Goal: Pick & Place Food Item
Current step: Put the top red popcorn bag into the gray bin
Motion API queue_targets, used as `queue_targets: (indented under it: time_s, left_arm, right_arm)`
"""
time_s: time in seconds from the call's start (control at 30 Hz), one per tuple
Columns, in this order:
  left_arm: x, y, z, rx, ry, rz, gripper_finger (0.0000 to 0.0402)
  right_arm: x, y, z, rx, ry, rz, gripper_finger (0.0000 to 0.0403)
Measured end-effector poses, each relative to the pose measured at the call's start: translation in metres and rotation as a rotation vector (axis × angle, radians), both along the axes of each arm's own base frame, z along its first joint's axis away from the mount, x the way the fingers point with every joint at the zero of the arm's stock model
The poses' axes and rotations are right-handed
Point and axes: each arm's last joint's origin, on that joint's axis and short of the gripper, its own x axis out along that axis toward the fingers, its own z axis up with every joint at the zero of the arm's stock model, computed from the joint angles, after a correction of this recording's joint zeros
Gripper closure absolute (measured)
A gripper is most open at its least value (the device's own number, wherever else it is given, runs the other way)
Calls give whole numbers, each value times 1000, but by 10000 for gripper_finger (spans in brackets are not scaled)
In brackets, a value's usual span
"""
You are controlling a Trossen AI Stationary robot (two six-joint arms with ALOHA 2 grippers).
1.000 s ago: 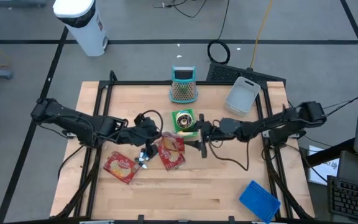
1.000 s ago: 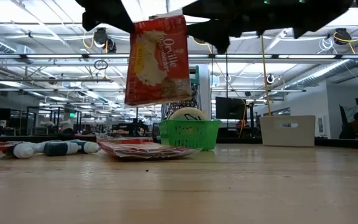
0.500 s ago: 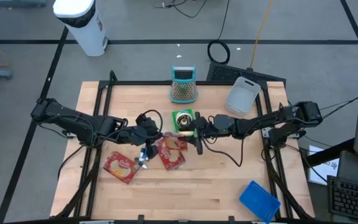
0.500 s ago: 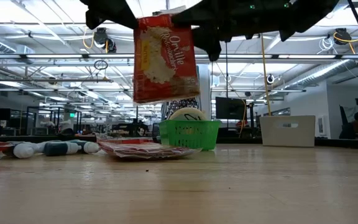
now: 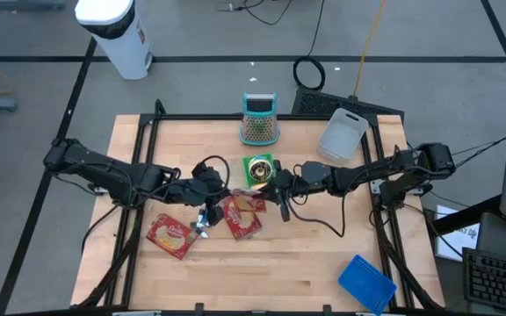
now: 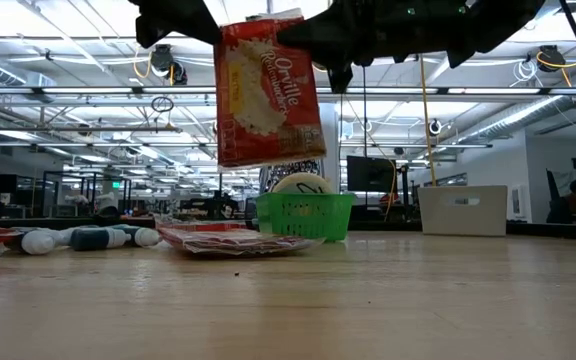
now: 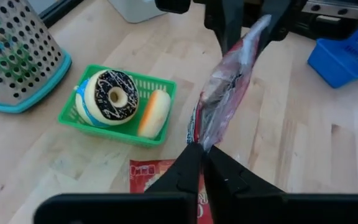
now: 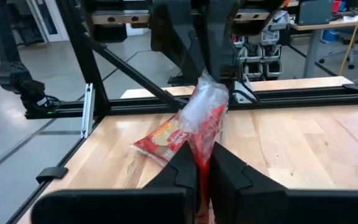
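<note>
Since a second ago, my right gripper (image 5: 271, 186) has slid in from the right and snapped shut on the popcorn bag (image 6: 265, 92), which had been dangling from my left alone. Now both hands have it: my left gripper (image 5: 224, 195) pinches one edge of the bag, my right pinches the opposite edge, and the bag hangs upright in the air over the middle of the table (image 5: 271, 263), clear of the wood. Below it a second bag (image 5: 244, 219) lies flat, and a third (image 5: 169, 235) lies flat nearer the left edge. Just behind, toward the far edge, sits the green basket (image 7: 114, 127) with a donut (image 7: 109, 97) in it, and beyond that the grater (image 5: 258, 119). Down by the near right corner rests a blue basket (image 5: 365, 283).
</note>
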Motion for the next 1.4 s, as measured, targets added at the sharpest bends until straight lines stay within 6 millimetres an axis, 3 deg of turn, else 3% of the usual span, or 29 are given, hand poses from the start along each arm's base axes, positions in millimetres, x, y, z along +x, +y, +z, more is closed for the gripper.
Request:
queue_targets:
  time_s: [0.17, 0.37, 0.6, 0.7, 0.87, 1.03, 1.23, 1.4]
  left_arm:
    - [-1, 5, 9, 54, -58, 0, 311]
    - [-19, 13, 38, 73, -211, 6, 241]
    - [-51, 14, 61, 214, -287, 112, 202]
    - [-61, 11, 64, 263, -286, 141, 195]
    - [-80, 8, 57, 316, -272, 123, 200]
    - [-101, 9, 34, 344, -275, 64, 209]
    - [-125, 19, 7, 302, -392, 75, 210]
    - [-139, 25, -11, 285, -488, 76, 210]
  right_arm:
    - [0, 2, 1, -1, -9, 5, 395]
    - [-2, 3, -2, -2, 27, 20, 395]
    - [-15, 1, 10, -12, -7, 10, 395]
    - [-32, -2, 18, -14, -45, 0, 395]
    - [-67, -14, 19, -35, -54, -133, 395]
    - [-102, -35, 27, -46, -16, -292, 395]
    - [-137, -62, 41, -57, -7, -438, 395]
    - [-157, -79, 46, -67, -56, -437, 395]
